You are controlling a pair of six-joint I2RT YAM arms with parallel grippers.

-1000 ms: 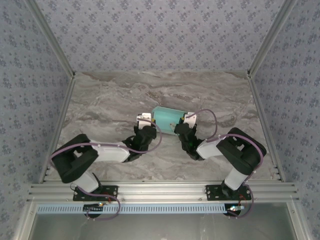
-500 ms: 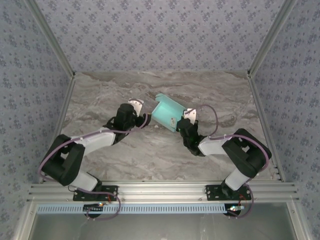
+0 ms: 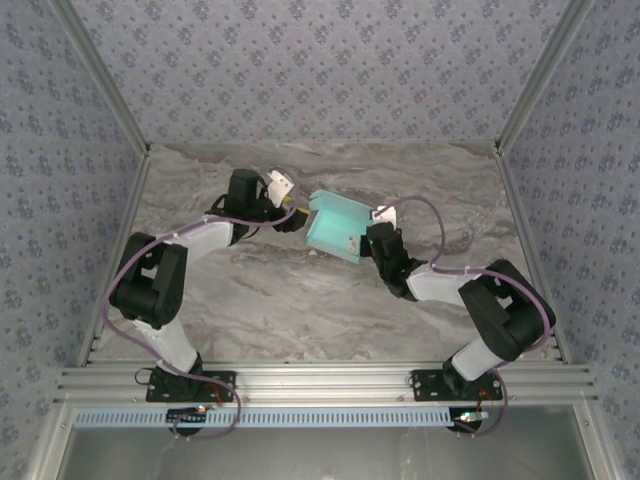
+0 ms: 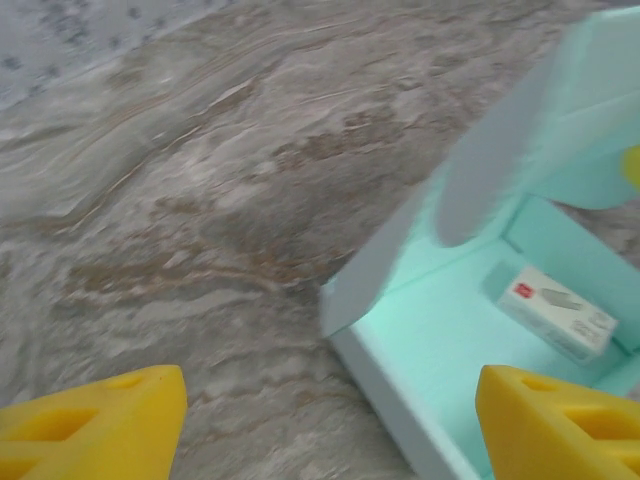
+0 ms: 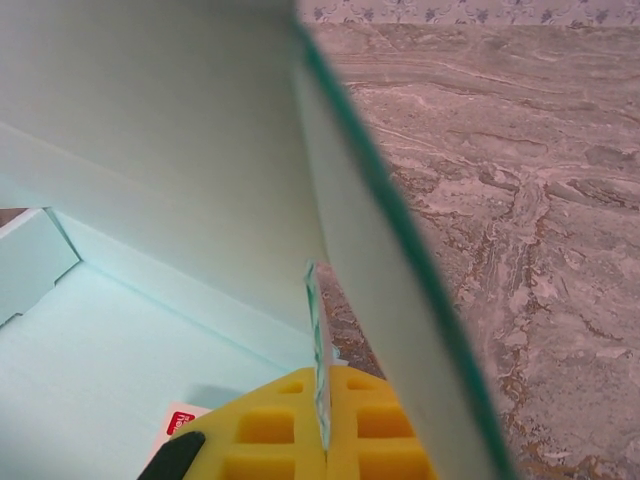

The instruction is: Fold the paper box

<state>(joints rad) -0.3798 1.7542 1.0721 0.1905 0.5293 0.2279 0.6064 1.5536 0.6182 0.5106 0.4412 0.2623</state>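
Paper box [image 3: 333,226] sits mid bench [image 3: 250,300] from above, newly turned; left gripper [image 3: 292,213] has swung to its far-left corner. Left wrist: jaws wide, empty, facing unfolded flaps. Right wrist: right gripper [image 5: 318,445] pinches a wall, steadying for folding

Place: we see a robot test booth | Signs: flowery walls [image 3: 320,70] close around a stone-look counter [image 3: 300,310] | metal rail [image 3: 320,381] at the near edge holds the left arm [image 3: 200,240] and right arm [image 3: 440,283]
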